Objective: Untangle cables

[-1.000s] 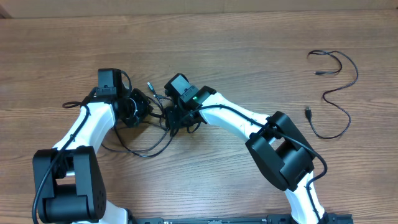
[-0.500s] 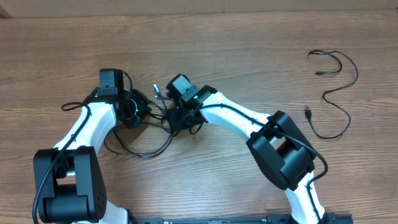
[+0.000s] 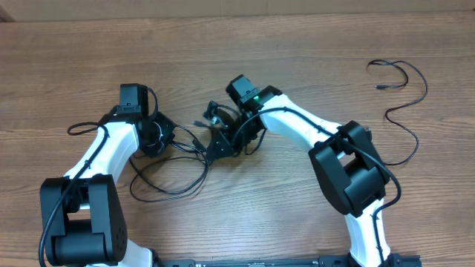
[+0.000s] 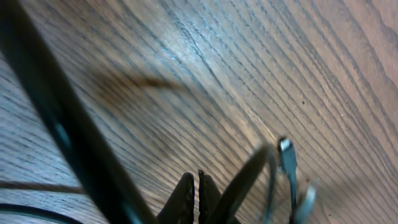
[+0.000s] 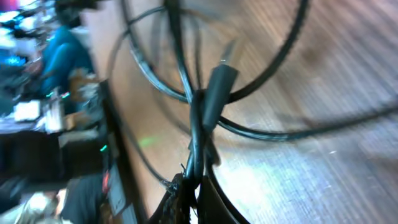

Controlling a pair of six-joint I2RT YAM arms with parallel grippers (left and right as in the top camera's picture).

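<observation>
A tangle of thin black cables (image 3: pixel 182 169) lies between my two grippers, with loose loops toward the table's front. My left gripper (image 3: pixel 159 139) is shut, its fingertips (image 4: pixel 198 182) pressed together, with cable strands running from it; a silver-tipped plug (image 4: pixel 286 153) hangs just beyond it. My right gripper (image 3: pixel 220 143) is shut on a bunch of cable strands (image 5: pixel 198 134) and holds them off the table; a black plug (image 5: pixel 217 84) sits just past its fingertips (image 5: pixel 194 182). Slack, curving strands (image 3: pixel 194 144) span between the two grippers.
A separate thin black cable (image 3: pixel 407 107) lies in a loose curve at the far right of the wooden table (image 3: pixel 297 52), apart from the tangle. A cable tail (image 3: pixel 78 127) sticks out left of the left arm.
My right gripper has moved right and away from the left gripper, taking its strands along. The tangle has stretched out and the front loops have shifted. The left gripper has barely moved.
</observation>
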